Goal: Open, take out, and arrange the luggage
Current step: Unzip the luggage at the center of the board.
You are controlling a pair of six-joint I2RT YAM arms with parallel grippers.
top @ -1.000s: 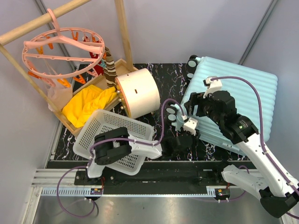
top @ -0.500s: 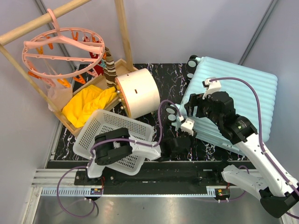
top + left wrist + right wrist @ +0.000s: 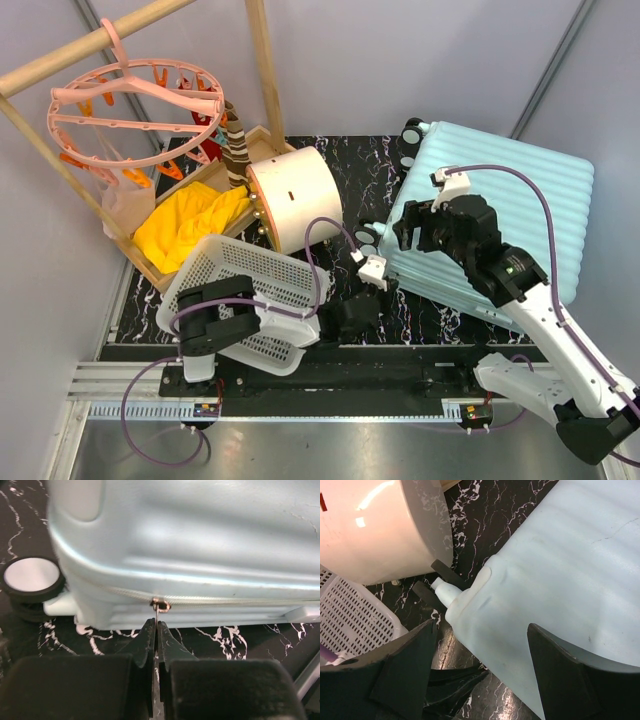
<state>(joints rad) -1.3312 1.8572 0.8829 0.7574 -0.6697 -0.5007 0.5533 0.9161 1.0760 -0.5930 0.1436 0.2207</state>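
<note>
Overhead, the luggage is seen closed at 3 o'clock on the desk. Left wrist: its zipper pull is pinched in the shut left jaws and could be slipped free by a skewed tug. Right wrist: the right jaws are held open above the luggage.

luggage flat at right, basket front left, round box behind it (rack further left)

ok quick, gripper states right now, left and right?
Left gripper: closed, pinching the zipper pull on the luggage.
Right gripper: open, holding nothing, above a corner of the luggage.
</note>
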